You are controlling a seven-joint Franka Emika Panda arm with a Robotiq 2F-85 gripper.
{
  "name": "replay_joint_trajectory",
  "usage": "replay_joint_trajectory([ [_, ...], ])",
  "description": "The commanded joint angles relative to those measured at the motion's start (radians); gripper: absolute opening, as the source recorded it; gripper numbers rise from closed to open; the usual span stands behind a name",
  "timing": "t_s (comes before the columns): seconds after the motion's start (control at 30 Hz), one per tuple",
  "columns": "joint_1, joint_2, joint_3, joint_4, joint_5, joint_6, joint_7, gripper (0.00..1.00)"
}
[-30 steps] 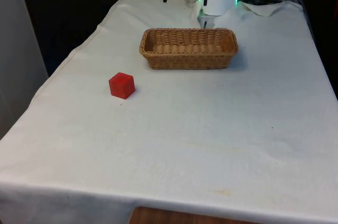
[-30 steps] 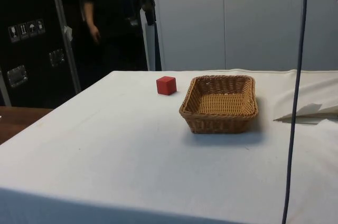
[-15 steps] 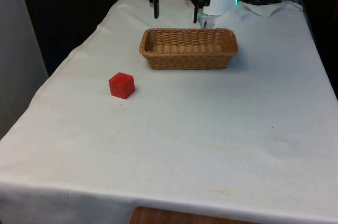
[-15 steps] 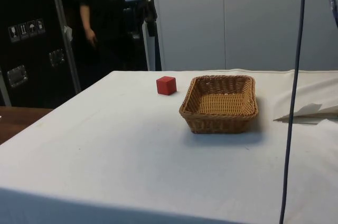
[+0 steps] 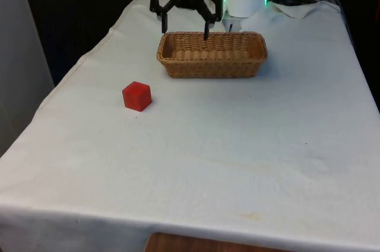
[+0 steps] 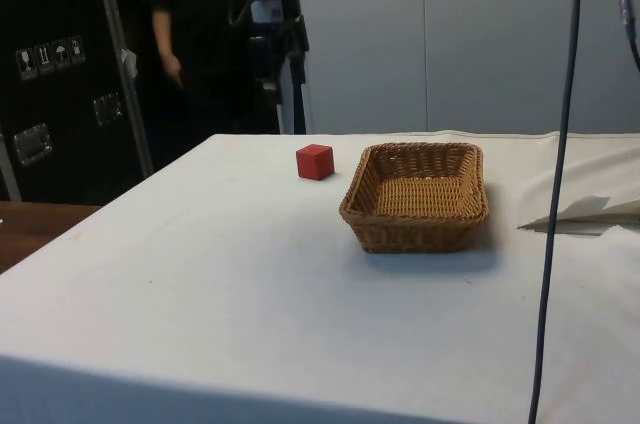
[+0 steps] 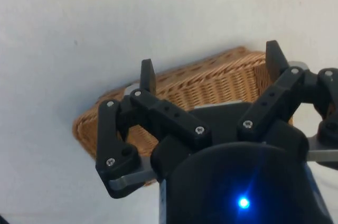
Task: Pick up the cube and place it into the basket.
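We see the gripper spread wide, apparently above the basket's far rim. The red cube sits apart on the cloth.

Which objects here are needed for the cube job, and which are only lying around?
Needed for the job:
- small red cube, on the white cloth, apart from the basket
- brown woven wicker basket, nothing in it
- black two-finger gripper, open, holding nothing, above the basket's far rim

Only lying around:
- crumpled white paper sheet
- person in dark clothes behind the table
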Motion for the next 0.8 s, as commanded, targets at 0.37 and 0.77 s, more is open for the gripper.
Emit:
replay_joint_trajectory([
  [0.37, -0.018, 0.034, -0.023, -0.042, 0.03, 0.133, -0.047, 1.0],
  [0.77, -0.032, 0.095, -0.057, -0.049, 0.093, 0.208, -0.115, 1.0],
])
